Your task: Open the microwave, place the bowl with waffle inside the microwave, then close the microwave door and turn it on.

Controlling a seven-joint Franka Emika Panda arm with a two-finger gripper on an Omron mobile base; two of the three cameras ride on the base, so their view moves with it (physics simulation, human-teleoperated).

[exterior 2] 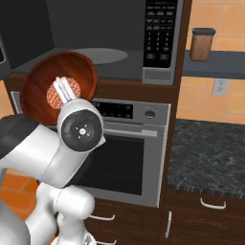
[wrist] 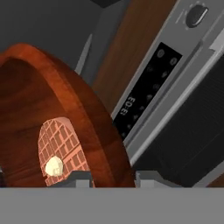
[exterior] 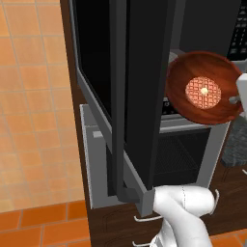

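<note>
Your two-finger gripper pinches the rim of the round reddish-brown wooden bowl, with its grid-patterned waffle, before the black-glass microwave door — swung open. The bowl looks steeply tilted — I judge the waffle may slide out.

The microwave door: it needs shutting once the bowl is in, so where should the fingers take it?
Grip the slim dark vertical bar handle on the microwave door, which stands swung open. Come from its outer face, fingers either side of the bar; the glass panel offers no hold.
</note>
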